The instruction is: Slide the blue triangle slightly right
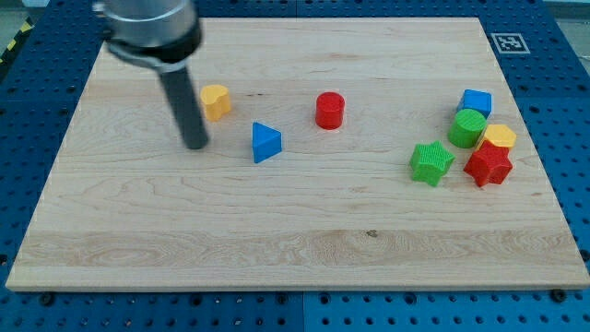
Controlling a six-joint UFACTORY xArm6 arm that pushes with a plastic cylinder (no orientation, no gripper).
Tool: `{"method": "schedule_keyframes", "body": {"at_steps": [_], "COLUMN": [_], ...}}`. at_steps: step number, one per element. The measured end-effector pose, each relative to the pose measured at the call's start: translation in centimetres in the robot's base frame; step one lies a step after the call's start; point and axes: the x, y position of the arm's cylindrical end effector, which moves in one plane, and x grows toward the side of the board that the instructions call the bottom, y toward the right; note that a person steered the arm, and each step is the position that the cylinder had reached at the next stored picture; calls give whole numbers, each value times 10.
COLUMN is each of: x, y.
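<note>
The blue triangle [265,142] lies on the wooden board [295,240], left of the middle. My tip [196,145] rests on the board to the triangle's left, with a gap of about a block's width between them. The dark rod rises from the tip toward the view's top left. A yellow block [215,100] sits just above and right of the tip.
A red cylinder [330,110] stands right of the triangle, higher in the view. At the view's right is a cluster: a blue block [477,101], a green cylinder [467,127], a yellow block [500,137], a green star [431,162] and a red star [488,165].
</note>
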Motion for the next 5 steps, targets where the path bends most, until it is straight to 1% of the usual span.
{"method": "schedule_keyframes", "body": {"at_steps": [1, 2, 4, 5], "x": [-11, -12, -12, -12], "y": [79, 120, 115, 76]}}
